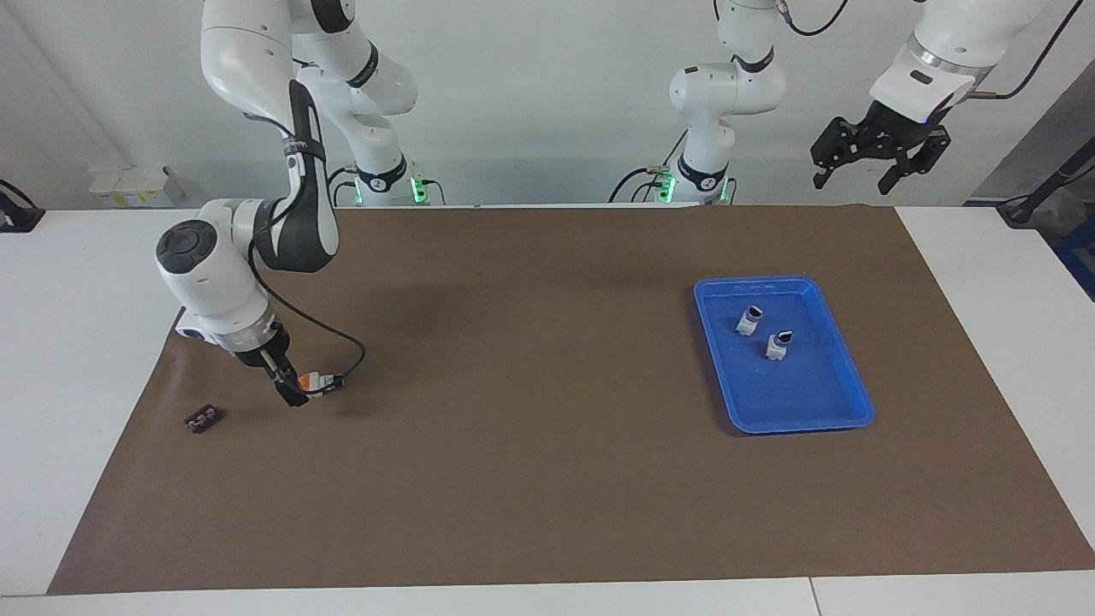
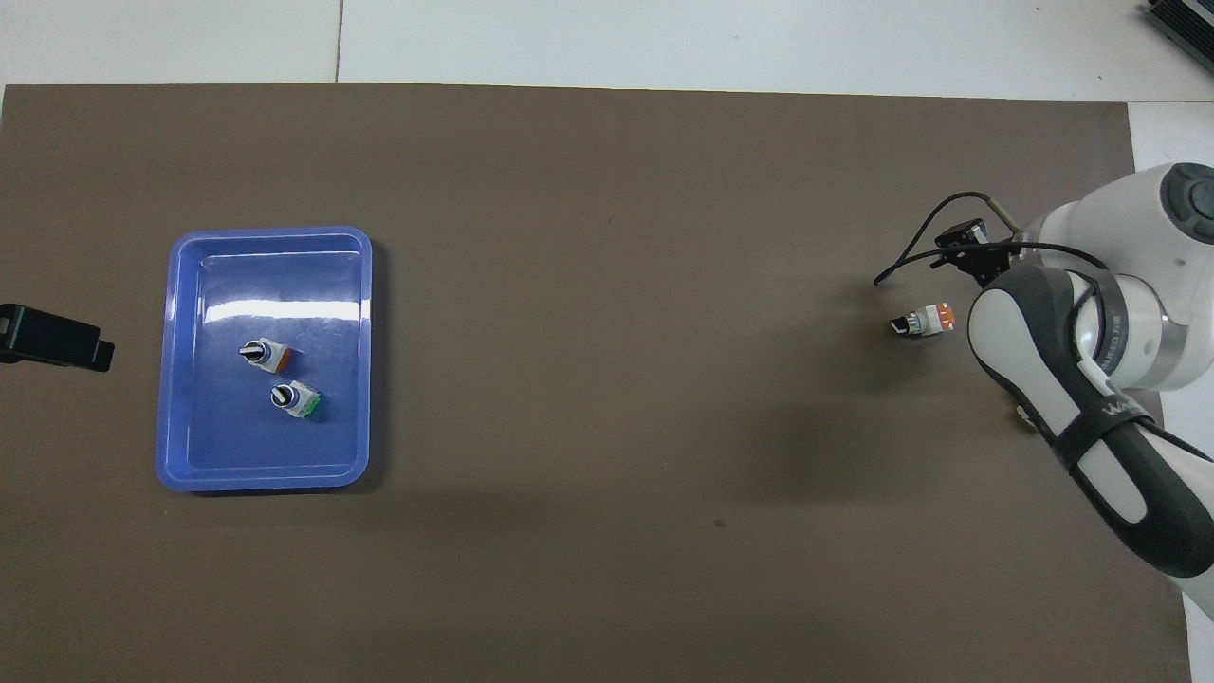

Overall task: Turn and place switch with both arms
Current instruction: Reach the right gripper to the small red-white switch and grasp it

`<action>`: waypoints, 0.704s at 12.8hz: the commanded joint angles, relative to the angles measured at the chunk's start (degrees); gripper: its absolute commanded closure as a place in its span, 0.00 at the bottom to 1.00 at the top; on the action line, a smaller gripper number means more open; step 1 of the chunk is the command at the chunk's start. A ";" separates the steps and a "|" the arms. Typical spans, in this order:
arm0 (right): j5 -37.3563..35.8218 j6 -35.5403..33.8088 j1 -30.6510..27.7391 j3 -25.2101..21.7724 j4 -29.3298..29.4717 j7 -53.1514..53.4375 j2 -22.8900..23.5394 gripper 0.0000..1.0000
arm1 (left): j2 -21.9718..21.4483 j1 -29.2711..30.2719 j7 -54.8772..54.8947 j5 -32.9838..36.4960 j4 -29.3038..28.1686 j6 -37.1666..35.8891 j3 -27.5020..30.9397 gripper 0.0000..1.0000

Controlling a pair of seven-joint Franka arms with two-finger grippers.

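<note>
A switch (image 1: 321,382) with a white-grey body, an orange end and a black knob is at the right arm's end of the brown mat. It also shows in the overhead view (image 2: 923,323), lying on its side with the knob pointing away from the arm. My right gripper (image 1: 291,389) is down at its orange end, touching or almost touching it; the gripper also shows in the overhead view. My left gripper (image 1: 881,158) is open and empty, raised high near its base at the left arm's end of the table; part of it shows in the overhead view (image 2: 57,341).
A blue tray (image 1: 783,281) (image 2: 270,230) lies toward the left arm's end with two more switches in it, one with an orange end (image 2: 263,354) and one with a green end (image 2: 296,398). A tiny flat black block (image 1: 203,419) lies on the mat beside my right gripper.
</note>
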 commanded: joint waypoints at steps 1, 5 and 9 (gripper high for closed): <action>3.45 5.73 -1.06 0.82 -4.25 3.32 -0.07 0.00 | -1.44 0.61 0.40 -0.54 -1.62 0.06 -0.13 0.00; 8.74 6.71 -0.54 0.82 -4.43 3.34 1.17 0.00 | -1.44 0.61 0.40 -0.54 -1.62 0.06 -0.13 0.00; 9.53 7.07 -1.85 0.82 -5.13 0.09 2.05 0.00 | -1.44 0.61 0.40 -0.54 -1.62 0.06 -0.13 0.00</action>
